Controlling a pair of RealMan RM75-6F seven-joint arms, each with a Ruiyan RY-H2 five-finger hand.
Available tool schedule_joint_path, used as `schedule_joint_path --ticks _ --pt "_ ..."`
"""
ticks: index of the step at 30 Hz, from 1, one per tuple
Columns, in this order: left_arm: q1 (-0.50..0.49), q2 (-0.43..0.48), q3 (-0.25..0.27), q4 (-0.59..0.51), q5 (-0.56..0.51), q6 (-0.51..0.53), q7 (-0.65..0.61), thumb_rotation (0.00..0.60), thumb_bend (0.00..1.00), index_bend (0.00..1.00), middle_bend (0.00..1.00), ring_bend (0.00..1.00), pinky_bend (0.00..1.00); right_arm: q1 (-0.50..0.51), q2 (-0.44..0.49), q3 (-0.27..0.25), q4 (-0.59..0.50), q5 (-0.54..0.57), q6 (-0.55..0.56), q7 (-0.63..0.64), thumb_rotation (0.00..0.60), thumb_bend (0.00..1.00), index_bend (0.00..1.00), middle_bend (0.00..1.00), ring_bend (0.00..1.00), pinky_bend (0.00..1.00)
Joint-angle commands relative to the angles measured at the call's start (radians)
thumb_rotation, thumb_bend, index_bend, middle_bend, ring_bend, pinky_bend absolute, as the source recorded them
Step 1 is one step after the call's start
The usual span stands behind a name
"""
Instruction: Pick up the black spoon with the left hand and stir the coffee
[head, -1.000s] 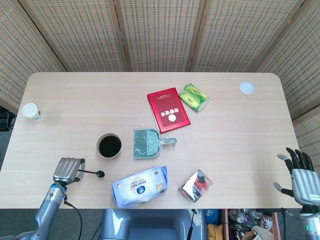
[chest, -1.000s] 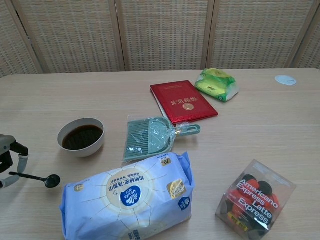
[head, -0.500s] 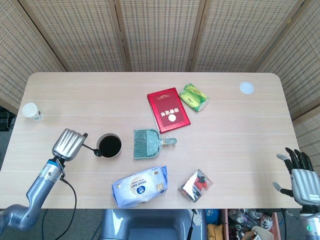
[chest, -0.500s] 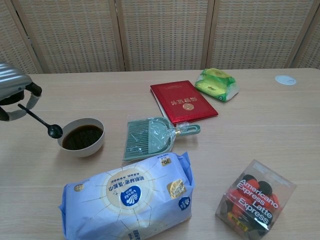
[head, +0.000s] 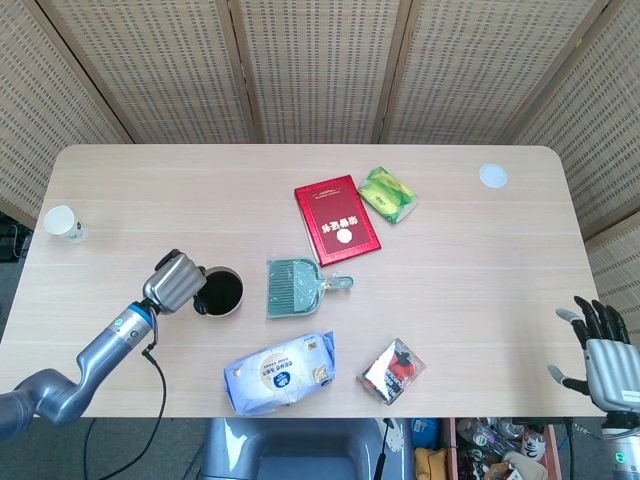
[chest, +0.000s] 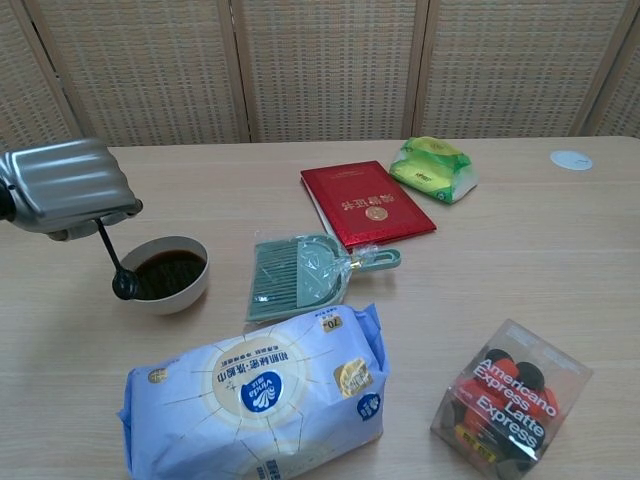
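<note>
The left hand (chest: 68, 187) grips the black spoon (chest: 116, 264) by its handle, the bowl end hanging down at the near rim of the cup of coffee (chest: 163, 273), on its left side. Right of the cup lies a green dustpan (chest: 297, 276), with a blue bag (chest: 255, 395) nearer the table's (chest: 520, 250) front edge. Far off at the right corner, the right hand (head: 603, 349) sits empty with fingers spread.

- Bare table (head: 150, 200) lies open left of and behind the coffee bowl (chest: 163, 273), out to the paper cup (head: 62, 221).
- A green dustpan (chest: 297, 275) lies just right of the bowl.
- A blue-white bag (chest: 255, 392) blocks the near side.
</note>
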Motion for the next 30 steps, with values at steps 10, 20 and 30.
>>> schedule_joint_path --ticks 10,20,30 --pt "-0.037 -0.095 -0.038 0.077 -0.044 -0.001 0.014 0.6 0.44 0.63 0.92 0.82 0.79 -0.002 0.0 -0.001 0.003 0.005 -0.005 0.003 0.6 0.12 0.25 0.16 0.01 0.04" --pt "-0.062 -0.111 -0.015 0.121 -0.049 -0.032 0.05 0.6 0.44 0.63 0.92 0.82 0.79 -0.005 -0.001 0.0 0.007 0.014 -0.007 0.006 0.6 0.12 0.25 0.16 0.01 0.04" --pt "-0.065 -0.132 -0.012 0.113 -0.064 -0.036 0.038 0.6 0.44 0.63 0.92 0.82 0.79 -0.007 -0.003 0.0 0.013 0.016 -0.008 0.012 0.6 0.12 0.25 0.16 0.01 0.04"
